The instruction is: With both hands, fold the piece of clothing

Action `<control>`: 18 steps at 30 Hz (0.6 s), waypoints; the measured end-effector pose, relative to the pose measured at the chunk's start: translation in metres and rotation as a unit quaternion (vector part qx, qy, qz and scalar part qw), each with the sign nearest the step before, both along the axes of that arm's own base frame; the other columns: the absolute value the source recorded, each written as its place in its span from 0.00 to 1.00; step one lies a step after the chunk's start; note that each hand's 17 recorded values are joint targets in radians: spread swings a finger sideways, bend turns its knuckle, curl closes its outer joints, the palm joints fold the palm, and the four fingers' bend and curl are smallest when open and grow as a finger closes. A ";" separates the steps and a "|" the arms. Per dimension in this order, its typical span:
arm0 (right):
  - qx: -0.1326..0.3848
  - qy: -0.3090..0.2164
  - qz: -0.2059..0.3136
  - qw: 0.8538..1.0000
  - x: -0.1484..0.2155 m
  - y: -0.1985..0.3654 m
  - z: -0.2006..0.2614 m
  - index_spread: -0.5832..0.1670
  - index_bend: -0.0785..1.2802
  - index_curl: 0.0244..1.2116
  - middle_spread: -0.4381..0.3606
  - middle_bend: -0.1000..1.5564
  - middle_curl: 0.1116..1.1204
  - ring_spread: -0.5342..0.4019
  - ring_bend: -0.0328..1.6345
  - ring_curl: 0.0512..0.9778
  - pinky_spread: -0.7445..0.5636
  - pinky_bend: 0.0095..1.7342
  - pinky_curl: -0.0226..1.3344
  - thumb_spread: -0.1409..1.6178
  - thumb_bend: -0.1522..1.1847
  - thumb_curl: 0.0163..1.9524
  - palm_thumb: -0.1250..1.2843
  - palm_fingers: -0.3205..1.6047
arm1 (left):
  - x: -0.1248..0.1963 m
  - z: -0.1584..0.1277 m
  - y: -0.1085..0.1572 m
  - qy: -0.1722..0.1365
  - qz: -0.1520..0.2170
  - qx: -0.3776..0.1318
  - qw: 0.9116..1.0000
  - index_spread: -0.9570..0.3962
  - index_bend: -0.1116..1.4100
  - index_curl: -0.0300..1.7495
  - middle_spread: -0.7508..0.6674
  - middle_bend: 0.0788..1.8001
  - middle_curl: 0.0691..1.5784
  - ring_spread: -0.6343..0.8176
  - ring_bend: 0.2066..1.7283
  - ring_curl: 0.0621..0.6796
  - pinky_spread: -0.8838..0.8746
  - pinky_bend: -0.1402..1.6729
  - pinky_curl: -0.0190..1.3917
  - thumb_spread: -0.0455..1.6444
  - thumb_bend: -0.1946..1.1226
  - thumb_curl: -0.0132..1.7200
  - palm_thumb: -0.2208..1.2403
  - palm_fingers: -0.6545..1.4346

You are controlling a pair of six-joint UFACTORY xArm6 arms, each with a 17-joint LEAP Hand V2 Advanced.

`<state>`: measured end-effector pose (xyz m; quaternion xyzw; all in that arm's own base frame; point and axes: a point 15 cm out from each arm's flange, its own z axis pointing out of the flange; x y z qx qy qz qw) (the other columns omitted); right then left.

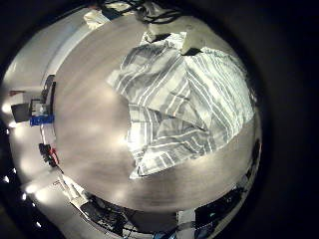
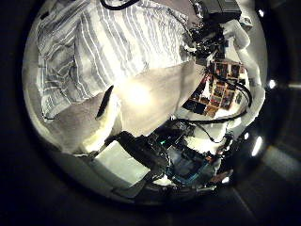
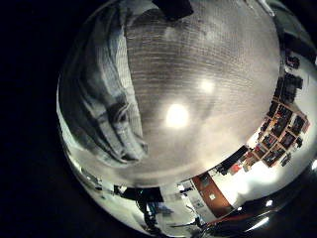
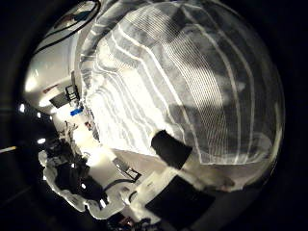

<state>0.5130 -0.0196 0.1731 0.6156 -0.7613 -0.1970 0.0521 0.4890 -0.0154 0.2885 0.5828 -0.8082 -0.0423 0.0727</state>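
Left little finger side palm view: a striped garment (image 1: 184, 105) is seen rumpled on the desk (image 1: 85, 119), centre-right of frame; opposite edges should be gripped evenly, finger state cannot be told.

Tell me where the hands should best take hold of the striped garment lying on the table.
Probably at the corners of the striped garment, coming from above. It lies rumpled and partly folded over itself on the table, so the loose outer edges look easiest for fingers to pinch.
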 end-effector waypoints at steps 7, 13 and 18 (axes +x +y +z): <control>0.005 0.018 0.014 1.000 -0.009 0.012 0.005 0.51 0.17 0.17 0.40 0.47 0.36 0.29 0.75 0.38 0.31 0.74 0.29 0.68 0.11 0.21 0.56 0.60 | 0.000 0.000 0.004 0.000 0.004 -0.001 1.000 0.75 0.19 0.21 0.73 0.06 0.17 0.76 0.24 0.25 0.80 0.24 0.25 0.70 0.13 0.22 0.55 0.36; 0.006 0.023 0.022 0.999 -0.010 0.018 0.005 0.32 0.28 0.24 0.25 0.54 0.42 0.24 0.74 0.40 0.17 0.65 0.26 0.67 0.11 0.22 0.62 0.77 | -0.001 0.000 0.006 0.001 0.004 0.000 1.000 0.75 0.19 0.21 0.73 0.06 0.17 0.76 0.24 0.26 0.80 0.24 0.25 0.69 0.13 0.22 0.55 0.36; 0.028 0.027 0.010 0.999 -0.010 0.019 0.001 0.25 0.50 0.36 0.24 0.64 0.48 0.28 0.74 0.42 0.20 0.63 0.27 0.65 0.11 0.23 0.67 0.90 | -0.002 0.003 0.010 0.000 0.008 0.000 1.000 0.75 0.19 0.21 0.73 0.06 0.17 0.76 0.24 0.25 0.80 0.24 0.25 0.70 0.13 0.22 0.55 0.36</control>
